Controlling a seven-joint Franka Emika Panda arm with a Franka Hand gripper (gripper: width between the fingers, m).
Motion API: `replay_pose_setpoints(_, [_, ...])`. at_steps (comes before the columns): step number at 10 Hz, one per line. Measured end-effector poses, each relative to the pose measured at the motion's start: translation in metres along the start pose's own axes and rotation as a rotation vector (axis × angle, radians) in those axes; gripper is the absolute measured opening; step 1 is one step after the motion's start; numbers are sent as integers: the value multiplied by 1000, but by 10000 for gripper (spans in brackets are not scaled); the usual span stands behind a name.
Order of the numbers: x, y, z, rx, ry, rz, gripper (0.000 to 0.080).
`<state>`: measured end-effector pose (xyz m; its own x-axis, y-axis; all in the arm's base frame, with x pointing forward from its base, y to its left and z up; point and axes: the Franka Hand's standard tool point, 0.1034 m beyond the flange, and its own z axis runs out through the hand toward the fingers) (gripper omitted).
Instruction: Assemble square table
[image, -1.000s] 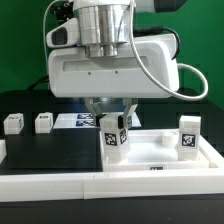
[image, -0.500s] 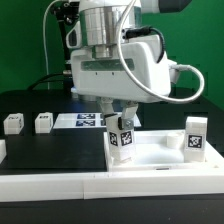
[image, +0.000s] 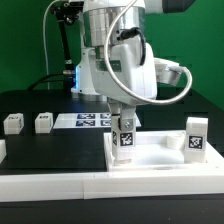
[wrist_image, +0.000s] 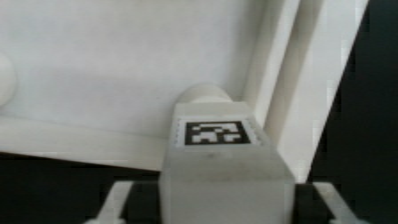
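The white square slab (image: 165, 157) with a raised rim lies at the exterior view's right. My gripper (image: 123, 122) is shut on a white tagged leg (image: 125, 140) and holds it upright at the slab's near-left corner. In the wrist view the leg (wrist_image: 217, 140) fills the middle between my fingers (wrist_image: 128, 200), with the slab's rim (wrist_image: 294, 70) beyond it. Whether the leg's lower end touches the slab is hidden. A second leg (image: 193, 141) stands upright at the slab's right side. Two loose legs (image: 13, 123) (image: 43, 122) lie on the black table at the left.
The marker board (image: 88, 120) lies flat behind the slab, partly hidden by my arm. Long white border bars (image: 100, 186) run along the table's front edge. The arm's bulky white body hangs above the slab's left part.
My gripper has carried the leg a little toward the exterior view's right, and the wrist has turned. The slab and its second leg have also shifted a little to the right; the two loose legs have not moved.
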<state>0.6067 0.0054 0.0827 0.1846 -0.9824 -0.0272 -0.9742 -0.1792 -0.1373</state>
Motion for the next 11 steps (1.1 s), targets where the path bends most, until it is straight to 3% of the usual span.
replay_pose_setpoints(1, [-1, 0, 0, 1, -3, 2, 387])
replay_pose_setpoints(2, [-2, 0, 0, 1, -3, -29, 519])
replay_pose_setpoints(3, [-2, 0, 0, 2, -4, -97, 519])
replay_pose_setpoints(4, [-2, -1, 0, 2, -4, -177, 628])
replay_pose_setpoints(11, [-2, -1, 0, -5, -1, -892, 649])
